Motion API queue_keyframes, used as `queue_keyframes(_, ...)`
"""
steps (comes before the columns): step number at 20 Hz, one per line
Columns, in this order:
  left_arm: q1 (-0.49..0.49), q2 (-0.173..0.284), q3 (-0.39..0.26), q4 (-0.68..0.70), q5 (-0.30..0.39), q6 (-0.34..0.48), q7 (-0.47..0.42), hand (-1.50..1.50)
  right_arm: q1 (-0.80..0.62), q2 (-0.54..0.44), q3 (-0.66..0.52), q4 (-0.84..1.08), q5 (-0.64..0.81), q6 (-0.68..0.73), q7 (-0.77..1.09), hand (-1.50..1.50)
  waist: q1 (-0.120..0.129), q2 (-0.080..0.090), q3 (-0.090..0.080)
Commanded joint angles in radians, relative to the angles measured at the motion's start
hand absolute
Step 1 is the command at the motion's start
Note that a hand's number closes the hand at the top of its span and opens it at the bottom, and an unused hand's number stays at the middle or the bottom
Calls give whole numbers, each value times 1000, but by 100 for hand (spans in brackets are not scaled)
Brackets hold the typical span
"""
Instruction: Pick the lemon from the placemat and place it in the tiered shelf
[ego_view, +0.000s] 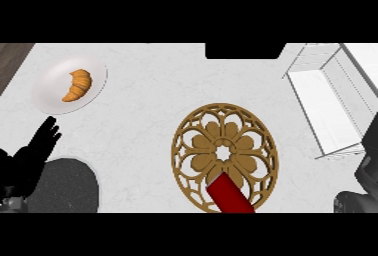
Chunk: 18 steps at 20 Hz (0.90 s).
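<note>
In the head view, the white marbled bench (140, 115) carries a round, carved wooden placemat with a flower-shaped openwork pattern (225, 150) just below the centre. No yellow lemon shows on it. The only thing lying there is a dark red oblong object (229, 196) at the mat's 6 o'clock edge, running off toward the lower border. Whether the lemon is hidden or already taken up, I cannot tell. The white wire-framed tiered shelf (325, 100) stands at 2 o'clock, well apart from the mat. At 10 o'clock a white round plate (52, 92) holds a golden croissant (77, 85). The black left hand (31, 157) rests at 8 o'clock with its fingers straight and spread upward, holding nothing, just above a dark grey round pad (70, 187). The black right hand (367, 167) shows only as a dark shape at 4 o'clock against the right border, beside the shelf's near corner, and what it is doing cannot be made out. To do the step well, I judge the right hand should find the lemon first, avoid the red object, and approach the shelf over its open side, clear of the frame.
</note>
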Motion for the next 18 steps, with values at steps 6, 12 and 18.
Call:
queue_keyframes(6, -2, -50, -26, -68, -20, 43, 47, 0, -34, 15, -27, -83, -108, -174, 92, -150, 11, 0, 1)
queue_keyframes(12, 6, -28, -11, -34, -33, 26, 27, 0, -17, 79, 0, -322, -169, -153, 76, -150, -5, -4, 0)
queue_keyframes(18, 2, -11, 24, 12, -16, -2, -13, 0, -97, 105, 133, -541, -67, -17, 103, -150, -11, -7, -2)
